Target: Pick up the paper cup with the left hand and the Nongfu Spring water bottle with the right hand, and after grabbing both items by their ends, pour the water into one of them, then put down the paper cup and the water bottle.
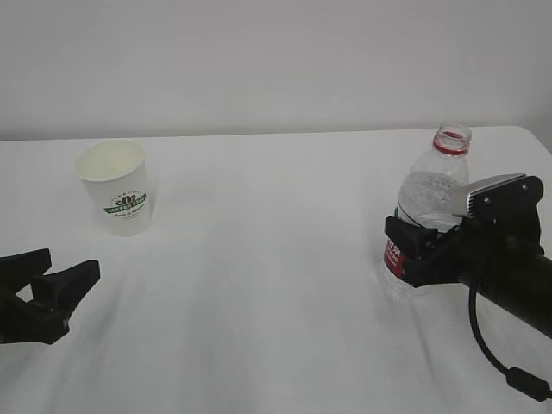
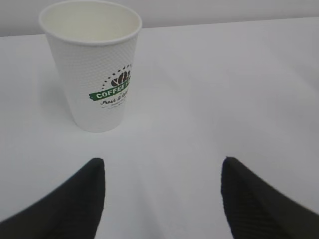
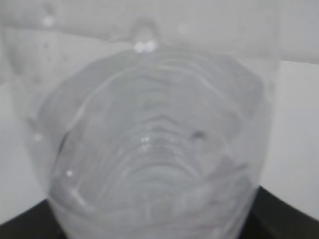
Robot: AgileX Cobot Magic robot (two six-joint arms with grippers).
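Right claw around the bottle, left claw short of the cup

The bottle [image 1: 429, 207] stands on the desk [image 1: 276, 285] between the jaws of my right claw [image 1: 431, 244], at its label; whether they grip yet I cannot tell. Thin ribbed plastic, uncapped, heavy with water [image 3: 154, 149]: I judge a firm hold low down, without crushing. My left claw [image 2: 162, 199] is open and empty; the cup [image 2: 94, 64] stands ahead, slightly left, light and crushable.

The right hand [image 1: 423, 246] hides part of the water bottle's [image 1: 429, 190] label.
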